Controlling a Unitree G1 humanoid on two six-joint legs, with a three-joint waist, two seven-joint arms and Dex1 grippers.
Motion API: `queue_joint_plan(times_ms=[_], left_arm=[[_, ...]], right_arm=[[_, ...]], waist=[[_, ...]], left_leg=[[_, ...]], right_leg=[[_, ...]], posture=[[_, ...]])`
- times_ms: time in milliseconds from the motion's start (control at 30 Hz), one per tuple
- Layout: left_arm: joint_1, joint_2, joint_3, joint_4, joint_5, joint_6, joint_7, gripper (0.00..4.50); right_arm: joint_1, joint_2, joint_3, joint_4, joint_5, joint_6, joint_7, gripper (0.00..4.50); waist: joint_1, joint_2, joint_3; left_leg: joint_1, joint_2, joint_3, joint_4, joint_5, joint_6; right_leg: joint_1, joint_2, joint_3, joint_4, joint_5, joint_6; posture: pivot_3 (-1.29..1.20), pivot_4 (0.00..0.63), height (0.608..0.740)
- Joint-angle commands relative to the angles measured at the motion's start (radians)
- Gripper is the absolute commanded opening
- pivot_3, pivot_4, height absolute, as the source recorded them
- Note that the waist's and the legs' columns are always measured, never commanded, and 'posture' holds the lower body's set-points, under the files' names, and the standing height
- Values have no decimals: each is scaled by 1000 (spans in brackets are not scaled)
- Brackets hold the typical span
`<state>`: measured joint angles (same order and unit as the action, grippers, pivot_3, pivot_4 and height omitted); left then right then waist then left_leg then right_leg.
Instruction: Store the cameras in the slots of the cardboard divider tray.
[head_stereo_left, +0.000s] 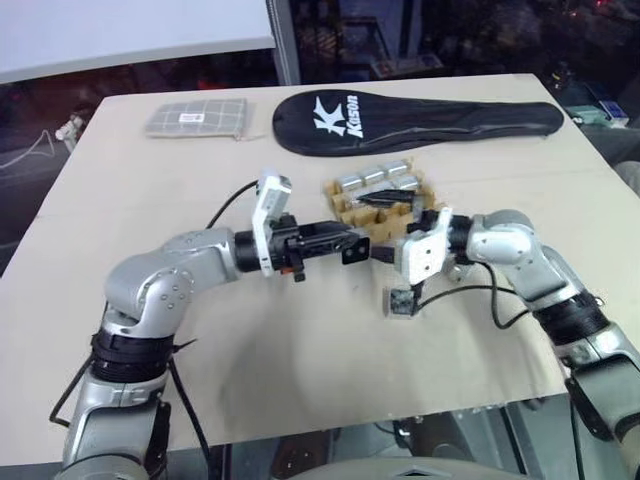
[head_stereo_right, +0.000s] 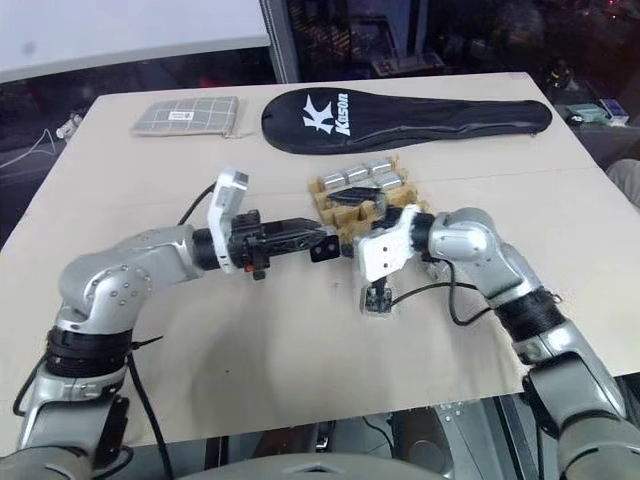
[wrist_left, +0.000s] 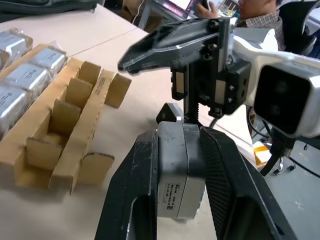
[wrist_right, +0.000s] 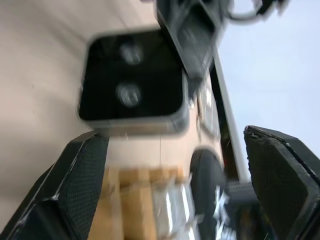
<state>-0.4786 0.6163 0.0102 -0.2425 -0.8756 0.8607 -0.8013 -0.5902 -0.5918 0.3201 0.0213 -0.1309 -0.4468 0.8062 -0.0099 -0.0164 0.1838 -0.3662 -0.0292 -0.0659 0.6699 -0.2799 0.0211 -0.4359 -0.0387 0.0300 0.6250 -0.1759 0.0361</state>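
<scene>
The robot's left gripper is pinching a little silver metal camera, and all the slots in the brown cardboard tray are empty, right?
Not quite. The left gripper does pinch a small silver metal camera, but the brown cardboard divider tray is not empty: several silver cameras already sit in its far row. The left eye view shows them.

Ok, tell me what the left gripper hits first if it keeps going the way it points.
Likely the right gripper, facing it with jaws open; the left gripper holds a camera between them. Depth is uncertain.
</scene>
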Motion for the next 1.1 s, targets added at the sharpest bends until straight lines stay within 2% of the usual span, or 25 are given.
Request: queue_joint_plan(times_ms=[33,100,167,267,333,433,500,633,767,1100], left_arm=[[-37,-58,-11,54,99,-133,-5,725],[-45,-81,-18,87,136,-178,-23,725],[-70,-119,-36,149,202,-267,-37,725],[-115,-171,-56,250,279,-376,-64,725],[-147,-206,-62,327,324,-477,-100,725],[-186,-245,-59,418,372,-597,-146,725],[-210,-259,-60,474,403,-649,-157,725],[-241,-276,-49,592,442,-731,-198,725],[-252,-280,-60,676,490,-808,-246,725],[-261,-329,-47,817,554,-911,-261,725]], right_arm=[[159,-83,-133,-239,281,297,73,4347],[246,-130,-187,-343,426,447,110,4347],[372,-159,-329,-415,626,618,74,4347],[563,-182,-529,-464,824,750,74,4347],[709,-177,-653,-480,881,770,96,4347],[912,-194,-768,-493,890,782,180,4347],[998,-146,-840,-483,933,732,250,4347],[1057,-24,-956,-462,1066,663,340,4347],[1116,-20,-982,-469,1005,648,342,4347],[1132,-38,-986,-427,944,599,379,4347]], waist=[[7,0,0],[10,0,0],[9,0,0],[18,-1,0],[27,-1,0],[26,-1,0],[21,-1,0],[14,-1,0],[5,-1,0],[7,-1,0]], left_leg=[[0,-1,-1,0,0,0],[-1,-1,-1,0,0,1],[-1,-1,0,0,-2,4],[-1,-1,0,1,-3,5],[0,-1,3,1,-3,5],[0,-1,4,2,-3,6],[1,-1,6,2,-3,6],[3,2,7,2,-3,6],[5,3,7,3,-3,6],[4,3,6,3,-3,6]], right_leg=[[0,-1,-1,0,0,0],[0,-1,-1,-1,0,0],[0,-2,-1,-1,0,0],[0,-2,-1,-1,0,0],[3,-1,-2,-1,0,0],[3,0,-3,-1,-1,1],[3,0,-2,-1,-1,2],[5,3,0,0,-3,5],[6,4,0,1,-2,6],[6,3,-1,0,-2,6]], posture=[[0,150,740],[0,150,740],[0,150,740],[0,150,740],[0,150,740],[0,150,740],[0,150,740],[0,150,740],[0,150,740],[0,150,740]])
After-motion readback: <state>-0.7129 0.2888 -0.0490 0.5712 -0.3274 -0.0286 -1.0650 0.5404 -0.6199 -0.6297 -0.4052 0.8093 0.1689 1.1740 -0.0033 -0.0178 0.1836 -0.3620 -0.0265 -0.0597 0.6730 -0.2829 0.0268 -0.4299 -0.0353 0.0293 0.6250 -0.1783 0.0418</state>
